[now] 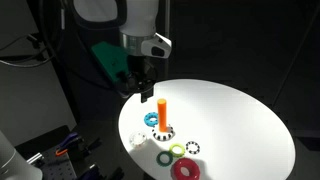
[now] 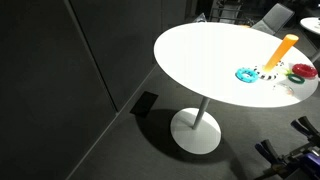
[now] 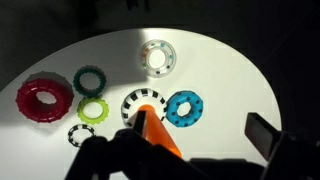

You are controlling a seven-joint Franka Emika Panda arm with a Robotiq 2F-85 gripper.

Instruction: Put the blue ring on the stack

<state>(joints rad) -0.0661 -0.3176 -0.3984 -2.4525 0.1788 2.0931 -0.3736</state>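
Fingers (image 1: 146, 92) hover empty, spread. Almost straight below them, the small flat cyan-blue plastic ring (image 3: 184, 108) lies hole-up on the round white counter (image 1: 240, 110), just beside the upright orange peg stack (image 3: 155, 135), not yet threaded.

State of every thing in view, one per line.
blue ring, flat on table beside stack, not threaded
stack, upright, one black-and-white ring on peg
red ring, flat, loose
light green ring, flat, loose
dark green ring, flat, loose
white ring, flat, loose
other black-and-white ring, flat, loose
tool, above table, open
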